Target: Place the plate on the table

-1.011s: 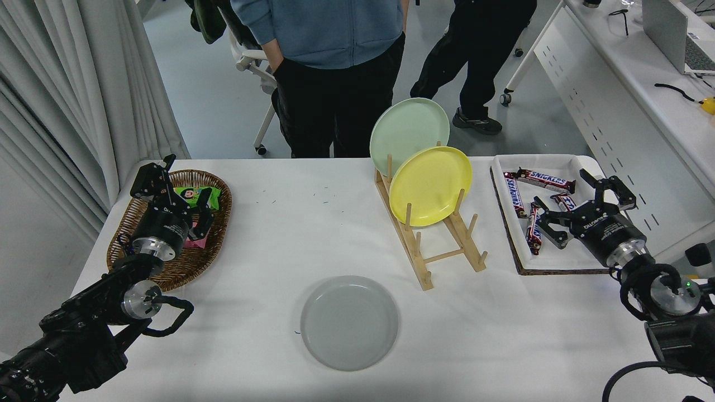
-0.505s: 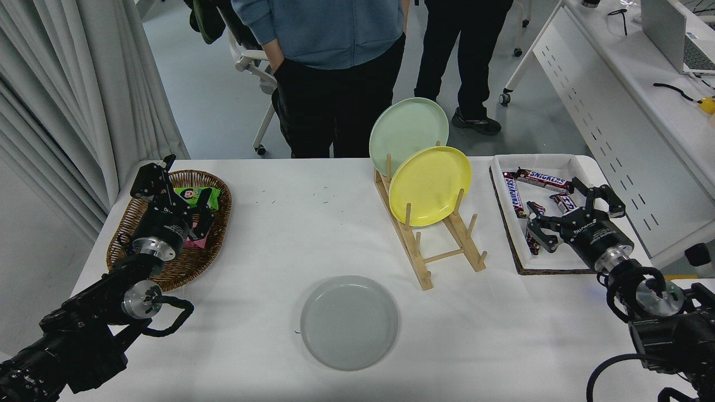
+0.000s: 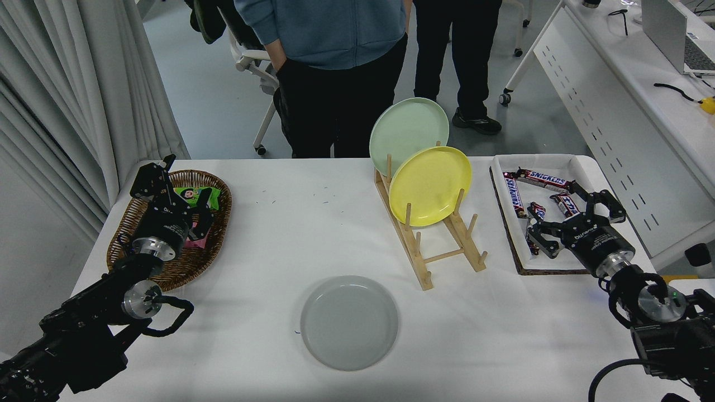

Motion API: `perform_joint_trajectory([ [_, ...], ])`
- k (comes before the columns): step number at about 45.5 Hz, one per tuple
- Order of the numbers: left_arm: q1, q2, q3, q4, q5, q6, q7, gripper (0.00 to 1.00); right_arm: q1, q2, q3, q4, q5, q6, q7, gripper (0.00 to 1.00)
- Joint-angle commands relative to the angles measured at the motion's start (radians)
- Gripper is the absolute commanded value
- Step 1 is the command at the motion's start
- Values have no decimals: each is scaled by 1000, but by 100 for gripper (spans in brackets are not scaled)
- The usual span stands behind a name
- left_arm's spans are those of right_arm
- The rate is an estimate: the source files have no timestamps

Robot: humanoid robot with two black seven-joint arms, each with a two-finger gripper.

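Looks like we're basically done: the grey plate (image 3: 349, 322) lies flat on the white worktop (image 3: 279, 234), near edge, our right tool (image 3: 575, 218) spread wide, empty, over the candy tray (image 3: 505, 162).

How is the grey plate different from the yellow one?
The grey plate lies flat on the white table, near the front edge; the yellow plate stands on edge, leaning in the wooden rack further back. The grey one lies alone; the yellow one has a pale green plate standing right behind it. Their colours differ: dull grey against bright yellow. Both are round, shallow-rimmed, empty, and look alike in size. Neither is held by a tool.
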Motion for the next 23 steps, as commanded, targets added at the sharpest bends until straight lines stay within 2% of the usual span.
perform_joint_trajectory([
  [1, -2, 0, 0, 0, 0, 0, 0, 100, -36, -30, -10, 101, 0, -42, -1, 100],
  [5, 0, 0, 0, 0, -1, 0, 0, 100, -16, -30, -7, 106, 3, -96, -1, 100],
  [23, -2, 0, 0, 0, 0, 0, 0, 100, -11, -33, -18, 104, -10, -136, 3, 100],
])
